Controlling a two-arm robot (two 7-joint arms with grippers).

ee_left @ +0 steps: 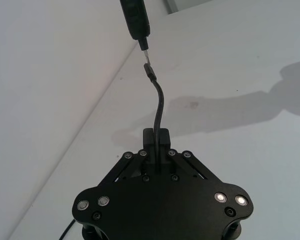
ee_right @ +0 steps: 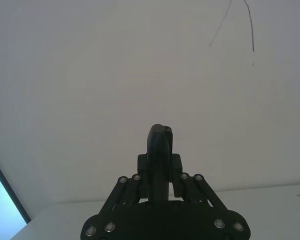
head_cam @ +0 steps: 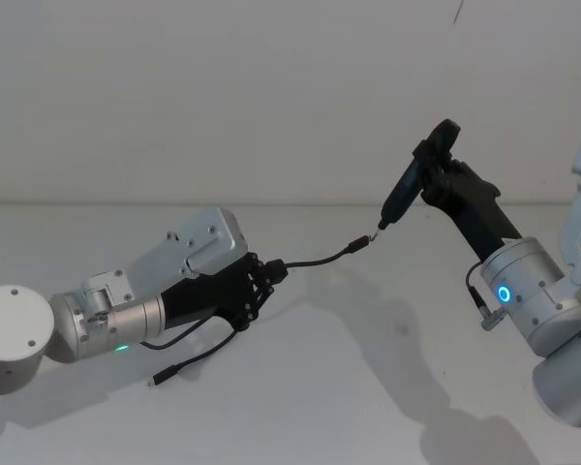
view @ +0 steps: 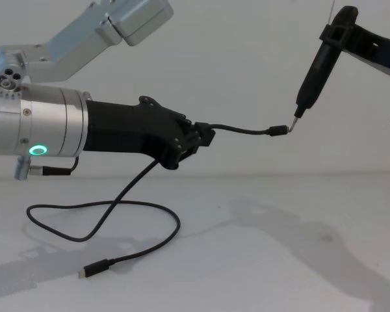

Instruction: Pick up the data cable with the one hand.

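A thin black data cable (view: 127, 188) is hanging in the air above a pale table (view: 299, 260), gripped a short way behind one of its plugs. From the grip, a short stiff length is reaching out toward three o'clock in the chest view, ending in a small plug (view: 277, 130). The rest is drooping toward seven o'clock, looping on the table and ending in the other plug (view: 94, 270), which is lying flat near seven o'clock.

The left gripper (view: 194, 140), a chunky black one on a silver cylinder with a green ring light, is clamping its jaws together on the cable at about nine o'clock in the head view.

The right gripper (head_cam: 443, 167) is sitting high at about two o'clock, closed around a slim black pen-shaped tool (view: 315, 71). The tool's thin metal tip (view: 294, 123) is just beside or touching the raised plug; which one is unclear.

The pickup looks largely made, though the tail is resting on the table. To do it well, the left gripper should be keeping firm pressure, because a cord this thin could slip, and lifting steadily so the loop comes free without snagging or swinging.
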